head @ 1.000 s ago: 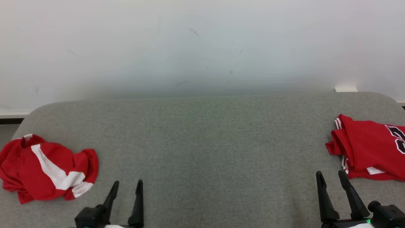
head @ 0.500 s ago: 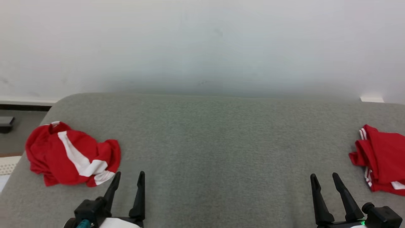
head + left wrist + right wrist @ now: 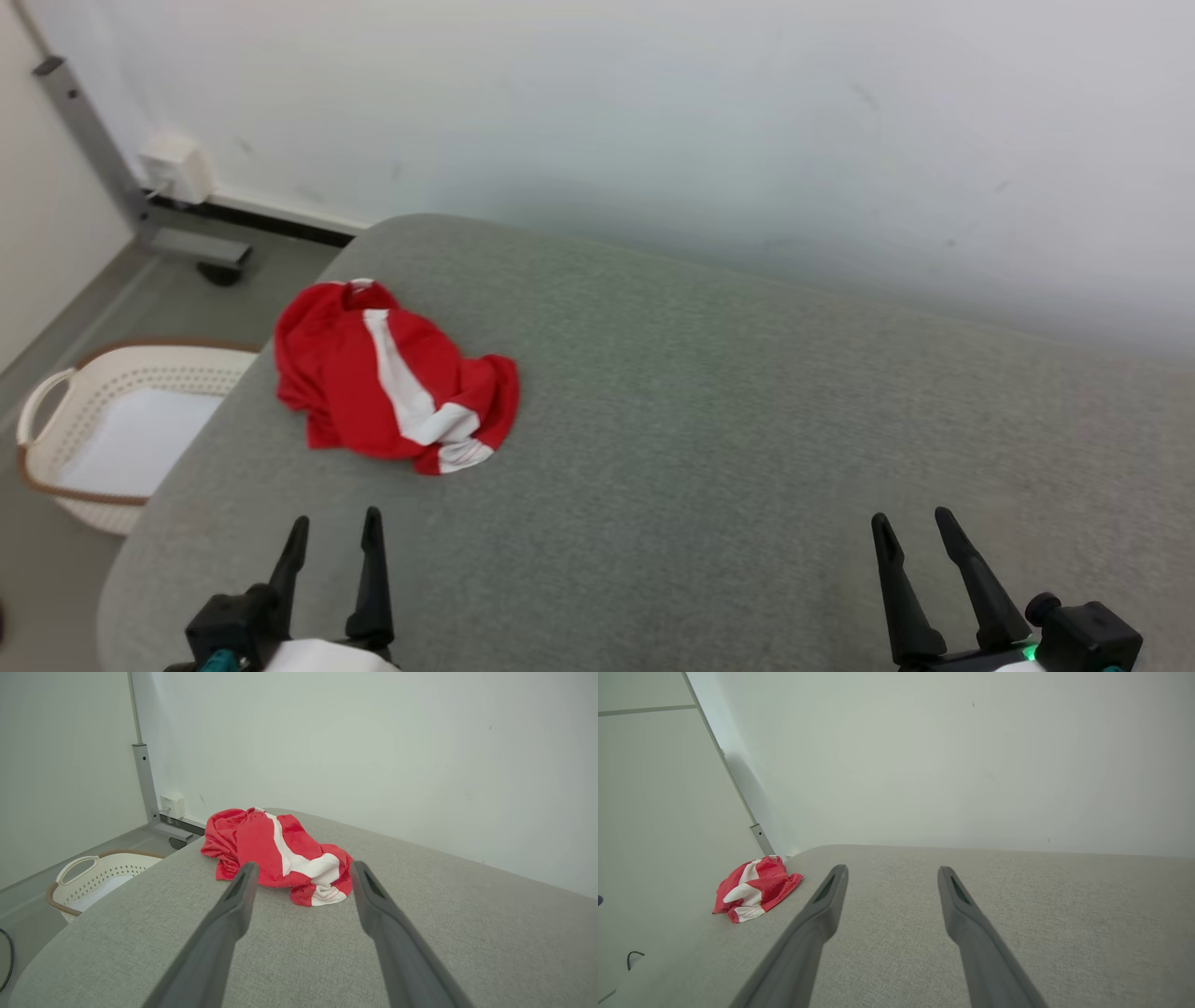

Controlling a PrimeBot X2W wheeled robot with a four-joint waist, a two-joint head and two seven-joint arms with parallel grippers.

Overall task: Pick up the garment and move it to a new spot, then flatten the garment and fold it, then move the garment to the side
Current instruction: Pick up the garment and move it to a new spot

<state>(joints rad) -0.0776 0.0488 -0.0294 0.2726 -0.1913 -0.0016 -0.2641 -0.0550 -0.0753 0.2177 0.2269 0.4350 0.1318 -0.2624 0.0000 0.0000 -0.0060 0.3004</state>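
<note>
A crumpled red garment (image 3: pixel 392 383) with a white stripe lies in a heap near the left end of the grey table (image 3: pixel 709 420). It sits ahead of my left gripper (image 3: pixel 336 532), which stands open and empty at the lower left. In the left wrist view the garment (image 3: pixel 275 854) lies just beyond the spread fingertips (image 3: pixel 246 872). My right gripper (image 3: pixel 913 527) is open and empty at the lower right, far from the cloth. In the right wrist view the garment (image 3: pixel 754 889) rests at the far left of the tabletop.
A white laundry basket (image 3: pixel 56 401) with a brown rim stands on the floor left of the table; it appears again as the basket (image 3: pixel 81 870) in the left wrist view. A grey metal post (image 3: pixel 93 149) and a wall socket (image 3: pixel 177 168) stand behind it. A pale wall backs the table.
The head camera has turned left: the stripe garment now sits nearer the picture's middle, the second red garment on the right has left the view, and the basket has come in.
</note>
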